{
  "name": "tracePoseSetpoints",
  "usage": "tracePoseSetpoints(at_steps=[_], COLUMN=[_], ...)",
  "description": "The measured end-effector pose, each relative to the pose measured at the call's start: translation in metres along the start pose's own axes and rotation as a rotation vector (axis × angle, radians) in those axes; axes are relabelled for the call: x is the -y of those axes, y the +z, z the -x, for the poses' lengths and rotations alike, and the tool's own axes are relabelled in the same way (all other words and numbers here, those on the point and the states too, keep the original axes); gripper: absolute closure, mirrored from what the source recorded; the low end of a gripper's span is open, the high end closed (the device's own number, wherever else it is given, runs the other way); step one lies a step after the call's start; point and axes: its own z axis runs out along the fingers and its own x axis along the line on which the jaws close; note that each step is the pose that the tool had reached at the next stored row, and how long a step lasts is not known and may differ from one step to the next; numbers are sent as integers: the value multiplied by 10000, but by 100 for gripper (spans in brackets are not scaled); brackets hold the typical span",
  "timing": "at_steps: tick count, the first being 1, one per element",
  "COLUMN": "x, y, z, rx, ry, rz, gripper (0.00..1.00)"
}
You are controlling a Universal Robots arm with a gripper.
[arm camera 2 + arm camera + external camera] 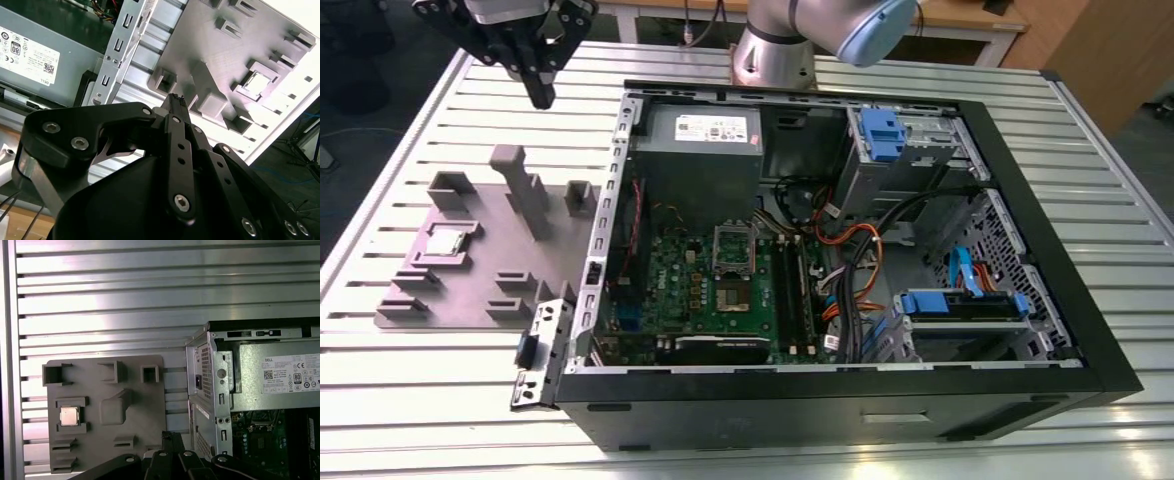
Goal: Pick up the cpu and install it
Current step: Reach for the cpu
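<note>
Hovering above the slatted table near its corner on the exterior view's left, the gripper is carrying nothing, jaws clenched together. The cpu is sitting in a pocket along the grey tray's edge farthest from the computer case, untouched. Approach step is running, by my read; the pick is calling for jaws spread and squared over that pocket.

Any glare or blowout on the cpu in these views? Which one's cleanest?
Second wrist view: the cpu is washed out to near white, and the grey holder tray blows out towards that corner. First wrist view: bright glare bands across the slatted table, but the cpu reads clean. Exterior view: even light, only a mild sheen on the cpu; cleanest overall.
</note>
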Motion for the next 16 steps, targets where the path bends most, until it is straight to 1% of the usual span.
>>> tracePoseSetpoints(at_steps=[6, 16], x=[1, 5], y=[0, -2], z=[-11, -72], rx=[0, 0], ry=[3, 2], rz=[0, 0], gripper=[89, 89])
